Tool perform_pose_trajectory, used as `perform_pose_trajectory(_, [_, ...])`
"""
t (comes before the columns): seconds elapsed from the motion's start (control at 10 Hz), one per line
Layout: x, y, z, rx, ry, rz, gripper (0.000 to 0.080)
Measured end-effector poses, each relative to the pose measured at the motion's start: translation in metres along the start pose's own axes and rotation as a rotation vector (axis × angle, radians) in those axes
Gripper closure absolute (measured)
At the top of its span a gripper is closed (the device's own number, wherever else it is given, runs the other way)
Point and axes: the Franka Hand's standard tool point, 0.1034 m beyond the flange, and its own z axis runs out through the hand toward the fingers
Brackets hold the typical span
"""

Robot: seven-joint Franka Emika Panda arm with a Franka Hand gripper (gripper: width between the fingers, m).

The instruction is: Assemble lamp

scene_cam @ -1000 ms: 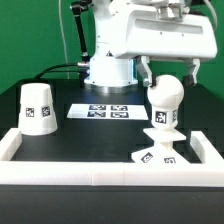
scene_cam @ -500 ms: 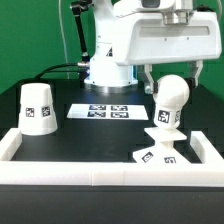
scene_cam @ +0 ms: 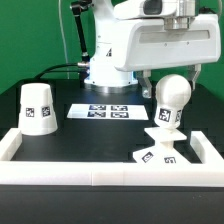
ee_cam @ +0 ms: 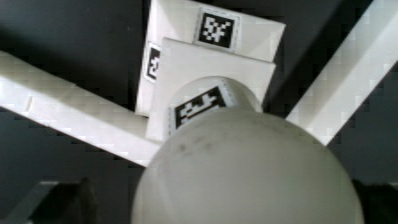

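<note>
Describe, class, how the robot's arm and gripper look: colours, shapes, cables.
The arm is glossy white with rounded, bulky housings and a light grey band near its top. Black cables run down behind it on the exterior view's left. The gripper has two slim silver-grey fingers with black pads beneath a white body. No markings are legible on it.
</note>
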Motion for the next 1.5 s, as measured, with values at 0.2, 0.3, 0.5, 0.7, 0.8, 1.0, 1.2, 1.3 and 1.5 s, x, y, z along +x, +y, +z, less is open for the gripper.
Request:
perform_pose_trajectory(0.2, [0.0001, 0.0023, 0.0012, 0.000, 0.000, 0.002, 0.0100])
perform_pose_trajectory(0.3, [0.0000, 0.0023, 0.0015, 0.000, -0.001, 0.003, 0.0214])
perform_pose_trajectory(0.5, [-0.0001, 0.0036, 0.0016, -0.002, 0.004, -0.003, 0.0223])
perform_pose_trajectory(0.7, [0.0001, 0.0037, 0.0016, -0.002, 0.005, 0.026, 0.0223])
perform_pose_trajectory(0.8, [0.0000, 0.0037, 0.0016, -0.002, 0.005, 0.024, 0.0223])
perform_pose_trajectory(1.0, [0.0004, 0.0028, 0.0017, 0.001, 0.007, 0.137, 0.0223])
perform_pose_trajectory(1.2, [0.0002, 0.0020, 0.0019, 0.006, 0.005, 0.322, 0.0222])
perform_pose_trajectory(1.3, [0.0009, 0.0000, 0.0022, 0.012, 0.006, 0.443, 0.0222])
perform_pose_trajectory(1.5, [0.0024, -0.0039, 0.0025, 0.014, 0.004, 0.575, 0.0222])
